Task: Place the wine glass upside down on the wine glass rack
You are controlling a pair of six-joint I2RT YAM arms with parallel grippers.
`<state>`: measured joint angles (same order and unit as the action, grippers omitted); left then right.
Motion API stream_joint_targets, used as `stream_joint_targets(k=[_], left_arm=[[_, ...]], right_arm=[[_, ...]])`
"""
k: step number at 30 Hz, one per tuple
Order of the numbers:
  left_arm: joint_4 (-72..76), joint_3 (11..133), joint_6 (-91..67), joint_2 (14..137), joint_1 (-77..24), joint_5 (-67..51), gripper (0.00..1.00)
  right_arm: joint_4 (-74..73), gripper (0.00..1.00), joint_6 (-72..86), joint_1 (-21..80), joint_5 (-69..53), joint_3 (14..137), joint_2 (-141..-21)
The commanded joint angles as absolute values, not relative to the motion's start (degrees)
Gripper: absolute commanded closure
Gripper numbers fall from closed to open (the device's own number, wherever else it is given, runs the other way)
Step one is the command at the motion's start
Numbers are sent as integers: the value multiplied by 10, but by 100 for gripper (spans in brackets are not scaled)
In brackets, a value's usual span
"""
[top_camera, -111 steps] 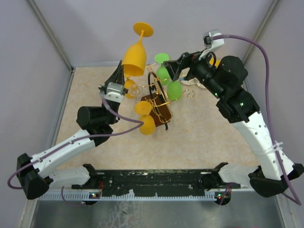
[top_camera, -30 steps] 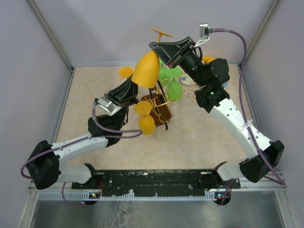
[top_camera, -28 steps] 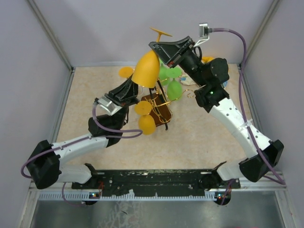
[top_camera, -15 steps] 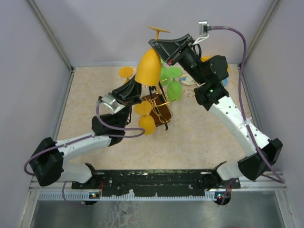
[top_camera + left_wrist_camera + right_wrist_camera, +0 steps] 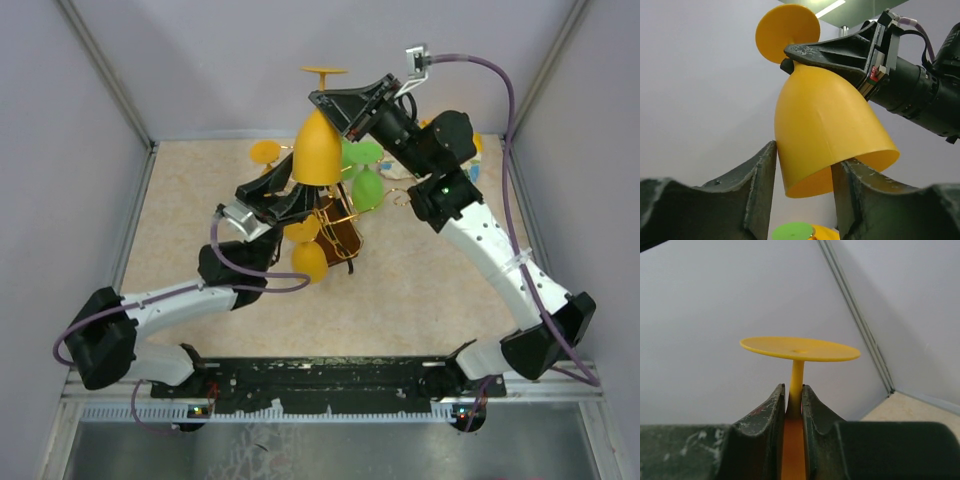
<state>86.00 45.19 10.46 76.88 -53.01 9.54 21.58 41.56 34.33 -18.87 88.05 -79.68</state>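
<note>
**Yellow glass held upside down above the rack**

Yellow plastic, the wine glass (image 5: 320,150) hangs in the air with its bowl mouth down and its round foot on top. In the top view it sits just over the far side of the wine glass rack (image 5: 345,240). The right gripper (image 5: 322,100) reaches in from the right, and its fingers (image 5: 771,407) are drawn narrow and clamp the thin stem just under the foot. The left gripper (image 5: 298,192) comes up from below. Its fingers (image 5: 760,175) are spread wide, one on each side of the bowl's lower rim. Whether they touch the bowl cannot be told.

The rack's gold wire rises from a dark brown base standing on the beige desk (image 5: 420,290). Two green glasses (image 5: 365,187) hang on its right side and two more yellow glasses (image 5: 308,260) on its left side. Grey walls close in the desk on three sides.
</note>
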Motion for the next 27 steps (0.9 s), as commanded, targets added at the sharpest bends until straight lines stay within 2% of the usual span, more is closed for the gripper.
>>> stream_joint_targets(k=[1, 5, 10, 16, 21, 27], left_arm=[[874, 438, 124, 745, -539, 56, 43], [823, 419, 142, 722, -540, 49, 31], [756, 384, 153, 682, -540, 49, 27], [463, 442, 156, 633, -540, 130, 26], [330, 505, 141, 631, -528, 211, 23], [170, 610, 70, 655, -449, 149, 24]], right_arm=[[144, 100, 320, 347, -151, 904, -779], [102, 100, 251, 347, -109, 932, -771], [41, 100, 162, 345, -40, 977, -765], [-68, 100, 52, 342, 78, 995, -736], [-117, 100, 16, 342, 114, 908, -658], [-185, 100, -15, 342, 169, 812, -566]])
